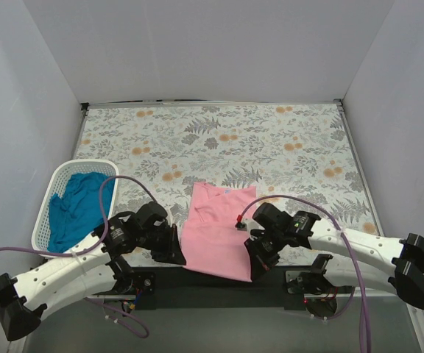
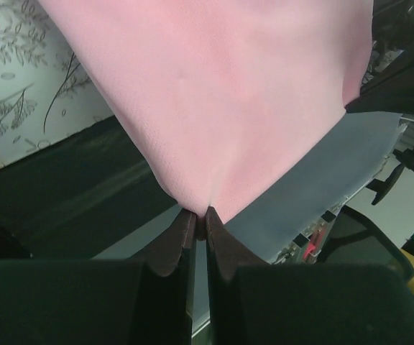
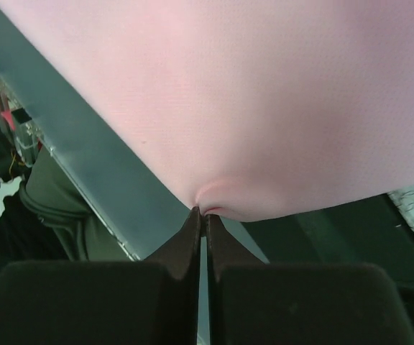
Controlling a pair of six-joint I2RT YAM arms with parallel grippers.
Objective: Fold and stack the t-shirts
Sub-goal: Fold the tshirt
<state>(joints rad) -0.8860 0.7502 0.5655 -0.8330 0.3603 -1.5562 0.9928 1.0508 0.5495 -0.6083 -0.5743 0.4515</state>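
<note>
The pink t-shirt (image 1: 216, 232) lies at the near edge of the table between my two arms, its near hem hanging over the black base bar. My left gripper (image 1: 177, 257) is shut on its near left corner; the pinched cloth (image 2: 221, 108) fills the left wrist view above the fingertips (image 2: 182, 230). My right gripper (image 1: 255, 266) is shut on its near right corner, and the pink cloth (image 3: 250, 93) fills the right wrist view. The teal-blue t-shirt (image 1: 78, 208) lies crumpled in the white basket (image 1: 59, 176) at the left.
The table carries a floral cloth (image 1: 271, 147), with white walls on three sides. The black base bar (image 1: 212, 283) runs along the near edge under the pink shirt's hem. Purple cables (image 1: 300, 200) loop over both arms.
</note>
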